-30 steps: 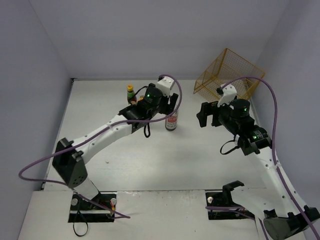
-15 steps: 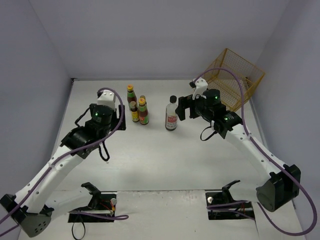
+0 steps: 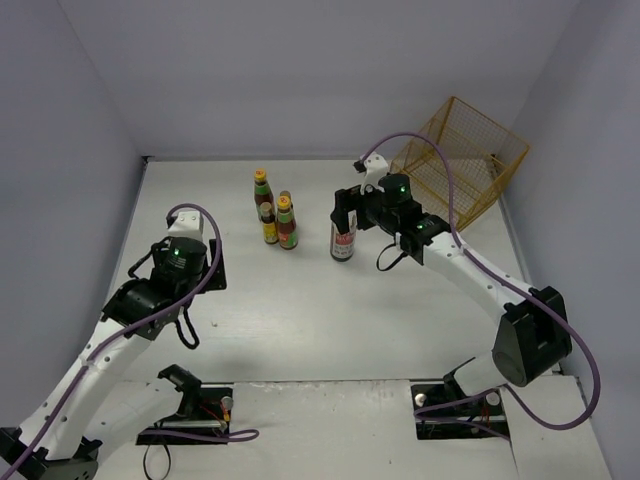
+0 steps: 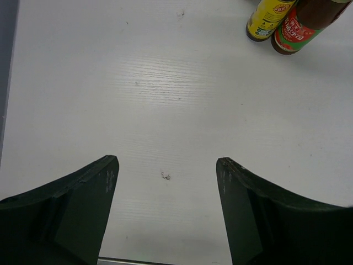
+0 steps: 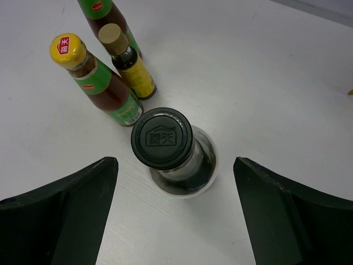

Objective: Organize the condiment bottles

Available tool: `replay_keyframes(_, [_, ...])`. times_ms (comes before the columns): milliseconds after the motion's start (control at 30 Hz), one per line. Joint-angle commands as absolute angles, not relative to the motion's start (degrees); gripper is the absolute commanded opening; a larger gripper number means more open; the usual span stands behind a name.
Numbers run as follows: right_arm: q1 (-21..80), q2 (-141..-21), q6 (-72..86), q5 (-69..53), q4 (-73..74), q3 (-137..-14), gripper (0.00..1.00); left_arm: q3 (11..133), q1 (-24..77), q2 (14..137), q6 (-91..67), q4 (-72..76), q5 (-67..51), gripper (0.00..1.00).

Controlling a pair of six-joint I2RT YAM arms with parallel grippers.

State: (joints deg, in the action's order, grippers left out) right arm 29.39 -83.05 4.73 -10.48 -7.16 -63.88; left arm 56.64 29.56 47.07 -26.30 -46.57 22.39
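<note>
A taller clear black-capped bottle [image 3: 343, 243] stands upright at mid table. My right gripper [image 3: 345, 208] is open right above it. In the right wrist view its black cap [image 5: 161, 138] sits between the wide-apart jaws of the right gripper [image 5: 175, 163], touching neither. To its left stand two dark red yellow-capped bottles [image 3: 261, 187] [image 3: 286, 222] and one short brown yellow-labelled bottle [image 3: 268, 226]. A second short brown one does not show clearly. My left gripper [image 3: 180, 262] is open and empty over bare table [image 4: 166, 160], with the cluster's bases at the top right [image 4: 267, 19].
A yellow wire basket [image 3: 460, 150] lies tilted at the back right corner, behind the right arm. Grey walls close in the white table on the left, back and right.
My left arm has pulled back from the bottle cluster to the near left. My right arm has swung left from the basket side to above the black-capped bottle.
</note>
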Motion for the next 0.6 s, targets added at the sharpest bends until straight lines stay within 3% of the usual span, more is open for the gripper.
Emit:
replay_keyframes(0, [30.3, -83.7, 5.4, -9.4, -15.8, -66.4, 0.88, 57.9, 29.2, 46.1, -27.6, -46.8, 24.1, 0.71])
replay_keyframes(33, [30.5, -84.5, 5.2, -9.4, -17.5, -66.2, 0.84, 57.9, 29.2, 45.9, -27.6, -47.3, 24.3, 0.71])
replay_keyframes(233, [30.7, -86.0, 4.8, -8.6, -21.2, -64.6, 0.78, 57.7, 29.2, 44.7, -27.5, -47.4, 25.3, 0.71])
replay_keyframes(567, [30.7, -88.3, 3.5, -6.9, -22.9, -64.0, 0.46, 57.2, 29.2, 43.9, -27.0, -47.5, 25.7, 0.71])
